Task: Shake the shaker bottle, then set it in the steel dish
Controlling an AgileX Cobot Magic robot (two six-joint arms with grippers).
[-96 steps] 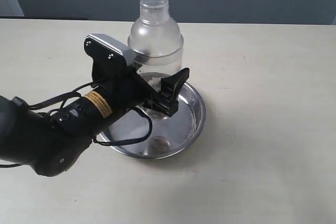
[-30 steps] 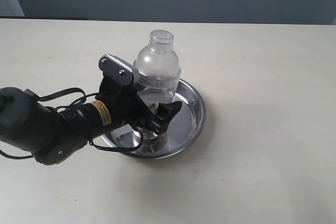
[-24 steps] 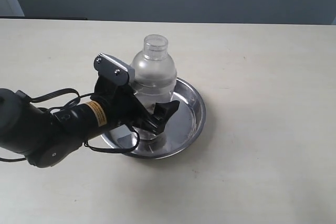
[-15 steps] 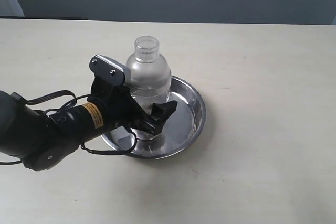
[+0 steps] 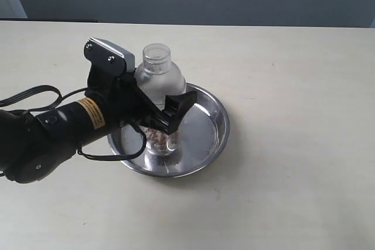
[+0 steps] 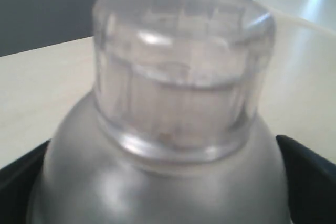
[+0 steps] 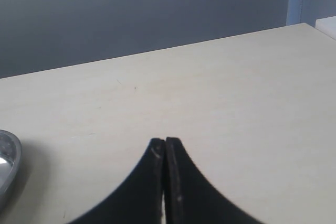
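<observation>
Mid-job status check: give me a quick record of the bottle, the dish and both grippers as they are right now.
shaker bottle: upright, cap on, base inside the steel dish, brownish grains at the bottom
steel dish: on the table, holds only the bottle
left gripper: jaws open around the bottle's body
right gripper: shut, empty, over the table well away from the dish
placement: bottle appears set down, released

bottle [image 5: 153, 83]: smooth, frosted, translucent plastic; cap [image 6: 184, 61] clearer, faintly ribbed plastic. dish [image 5: 214, 122]: polished steel, mirror-glossy. table [image 5: 293, 162]: pale, smooth, matt top. left gripper [image 5: 164, 100] and right gripper [image 7: 165, 153]: matt black plastic. bracket [image 5: 109, 55] on left arm: dull silver metal, with screws. cable [image 5: 35, 95]: black, slightly glossy sheath.
</observation>
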